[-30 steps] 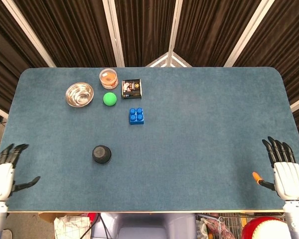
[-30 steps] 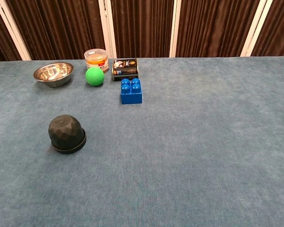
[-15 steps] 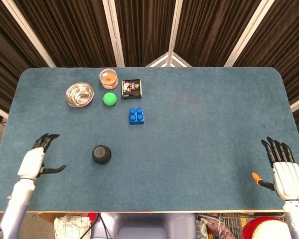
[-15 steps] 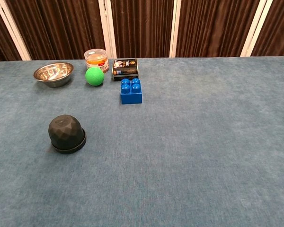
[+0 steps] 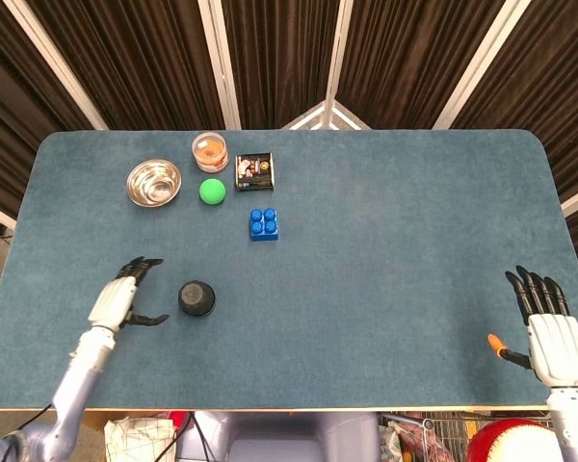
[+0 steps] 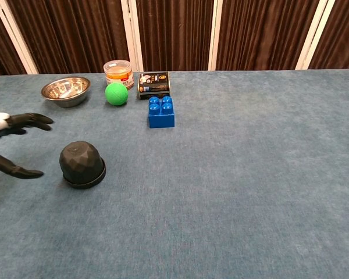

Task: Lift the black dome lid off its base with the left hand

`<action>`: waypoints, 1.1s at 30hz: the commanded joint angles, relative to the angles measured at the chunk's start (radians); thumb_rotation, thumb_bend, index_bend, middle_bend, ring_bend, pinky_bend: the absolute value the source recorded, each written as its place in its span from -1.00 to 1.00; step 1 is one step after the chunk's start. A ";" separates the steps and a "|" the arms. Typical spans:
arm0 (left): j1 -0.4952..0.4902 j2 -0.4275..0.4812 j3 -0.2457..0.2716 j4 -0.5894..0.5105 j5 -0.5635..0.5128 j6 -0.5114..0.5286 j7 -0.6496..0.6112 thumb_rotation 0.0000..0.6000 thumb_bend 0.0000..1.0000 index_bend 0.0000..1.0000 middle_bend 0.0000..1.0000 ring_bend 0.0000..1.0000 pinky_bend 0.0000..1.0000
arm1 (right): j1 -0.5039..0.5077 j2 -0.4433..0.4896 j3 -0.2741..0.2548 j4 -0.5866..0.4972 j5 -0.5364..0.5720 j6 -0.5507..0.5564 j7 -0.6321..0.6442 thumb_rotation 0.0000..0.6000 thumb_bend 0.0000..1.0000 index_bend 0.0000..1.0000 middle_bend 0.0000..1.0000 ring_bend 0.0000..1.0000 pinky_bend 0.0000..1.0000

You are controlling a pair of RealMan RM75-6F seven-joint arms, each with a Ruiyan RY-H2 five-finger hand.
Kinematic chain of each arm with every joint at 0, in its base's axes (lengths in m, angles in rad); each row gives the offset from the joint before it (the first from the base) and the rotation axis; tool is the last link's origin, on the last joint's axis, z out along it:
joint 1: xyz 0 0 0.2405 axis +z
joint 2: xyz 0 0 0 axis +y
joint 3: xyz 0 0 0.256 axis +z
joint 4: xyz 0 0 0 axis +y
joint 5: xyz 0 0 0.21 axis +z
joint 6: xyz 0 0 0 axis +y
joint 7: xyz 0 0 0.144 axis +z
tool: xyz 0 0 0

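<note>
The black dome lid [image 5: 197, 296] [image 6: 80, 161] sits on its flat black base [image 6: 86, 179] on the blue table, left of centre. My left hand [image 5: 121, 300] [image 6: 6, 142] hovers just left of the dome, a short gap away, with its fingers spread and nothing in it. My right hand [image 5: 553, 337] lies at the near right edge of the table, fingers apart, empty, and shows only in the head view.
At the back left stand a steel bowl [image 5: 154, 182], an orange-lidded jar [image 5: 210, 150], a green ball [image 5: 211, 191] and a small dark box [image 5: 254, 170]. A blue brick [image 5: 263, 223] lies between them and the dome.
My left hand has moved from the near left table edge rightward and forward to just beside the dome, entering the chest view. The right hand has stayed still.
</note>
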 commanded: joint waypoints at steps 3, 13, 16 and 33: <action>-0.029 -0.052 0.006 0.031 0.001 -0.014 0.023 1.00 -0.69 -0.71 -0.74 -1.00 -1.00 | 0.004 0.006 0.004 -0.004 0.004 -0.005 0.002 1.00 -0.53 -1.00 -1.00 -1.00 -1.00; -0.067 -0.122 0.006 0.060 -0.022 -0.033 0.060 1.00 -0.69 -0.71 -0.71 -1.00 -1.00 | 0.001 0.005 0.002 0.003 -0.001 0.002 0.016 1.00 -0.53 -1.00 -1.00 -1.00 -1.00; -0.078 -0.142 0.005 0.069 -0.033 -0.036 0.077 1.00 -0.69 -0.71 -0.66 -1.00 -1.00 | 0.000 0.006 0.001 0.006 -0.002 0.002 0.020 1.00 -0.53 -1.00 -1.00 -1.00 -1.00; -0.092 -0.191 0.018 0.113 -0.044 -0.016 0.119 1.00 -0.66 -0.70 -0.50 -1.00 -1.00 | 0.000 0.008 0.003 0.000 -0.001 0.004 0.021 1.00 -0.53 -1.00 -1.00 -1.00 -1.00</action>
